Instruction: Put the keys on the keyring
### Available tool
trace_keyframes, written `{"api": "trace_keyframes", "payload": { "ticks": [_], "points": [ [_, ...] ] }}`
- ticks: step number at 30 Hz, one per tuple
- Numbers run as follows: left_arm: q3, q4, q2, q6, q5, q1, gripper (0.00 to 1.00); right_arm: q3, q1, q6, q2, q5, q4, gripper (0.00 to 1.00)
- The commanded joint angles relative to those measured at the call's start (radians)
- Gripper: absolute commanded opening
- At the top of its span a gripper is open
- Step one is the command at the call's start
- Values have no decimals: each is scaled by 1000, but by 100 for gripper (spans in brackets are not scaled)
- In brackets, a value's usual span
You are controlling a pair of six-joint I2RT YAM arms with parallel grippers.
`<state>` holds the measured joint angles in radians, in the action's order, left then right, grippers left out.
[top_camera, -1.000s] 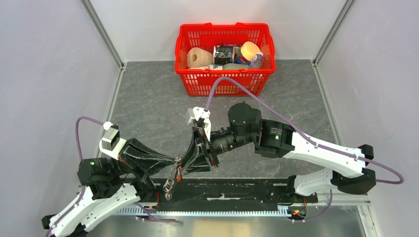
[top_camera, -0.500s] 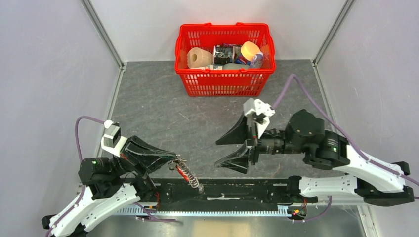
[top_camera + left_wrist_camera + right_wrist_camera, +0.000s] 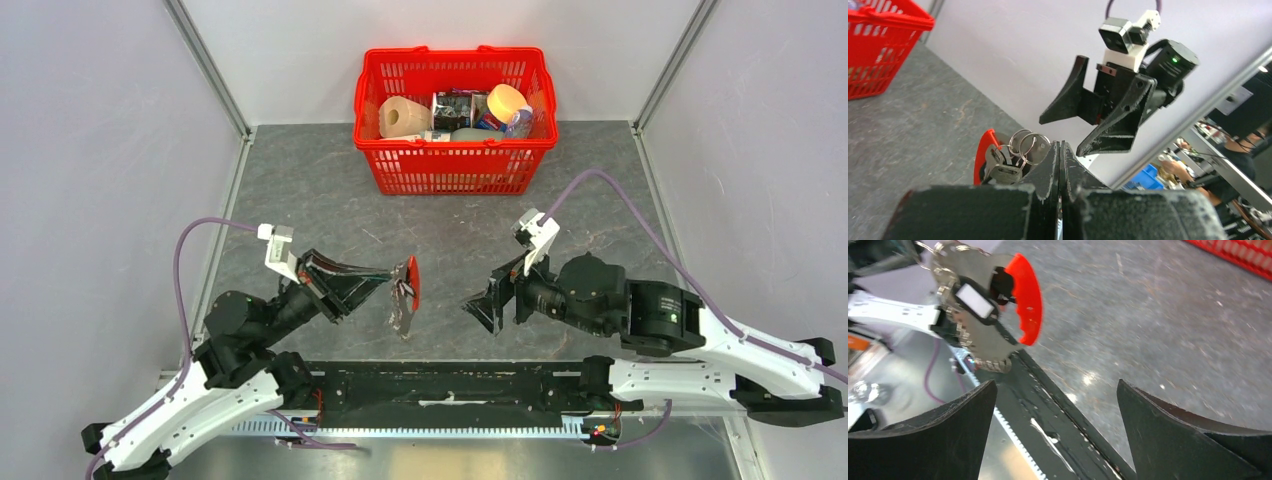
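Out in front of the red basket [image 3: 455, 172], the left gripper [image 3: 388, 273] pinches the keyring [image 3: 406, 292], its length dangling downward. The right gripper [image 3: 487, 298], wide and empty, faces it from the right, apart.

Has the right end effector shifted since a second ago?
Yes. The right end effector pulled back rightward: it was below the basket's left half, now below its right half.

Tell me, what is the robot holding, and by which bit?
The left gripper pinches the keyring by its silvery rings; the right gripper is open and holds nothing.
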<state>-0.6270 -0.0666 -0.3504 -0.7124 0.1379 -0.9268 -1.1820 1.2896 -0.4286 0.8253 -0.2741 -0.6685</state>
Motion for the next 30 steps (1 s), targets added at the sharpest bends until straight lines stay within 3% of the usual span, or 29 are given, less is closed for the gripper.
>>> {"api": "trace_keyframes", "payload": {
  "ticks": [1, 12, 20, 30],
  "points": [
    [22, -23, -30, 28, -118, 2, 2, 57, 4, -78, -18, -185, -73, 97],
    [95, -13, -140, 28, -253, 2, 2, 223, 2, -159, 16, -213, -65, 97],
    [174, -1, -180, 23, -353, 2, 2, 237, 4, -276, 88, -290, -137, 97],
    [220, 46, -288, 2, -470, 2, 2, 252, 3, -305, 132, -268, -138, 97]
  ]
}}
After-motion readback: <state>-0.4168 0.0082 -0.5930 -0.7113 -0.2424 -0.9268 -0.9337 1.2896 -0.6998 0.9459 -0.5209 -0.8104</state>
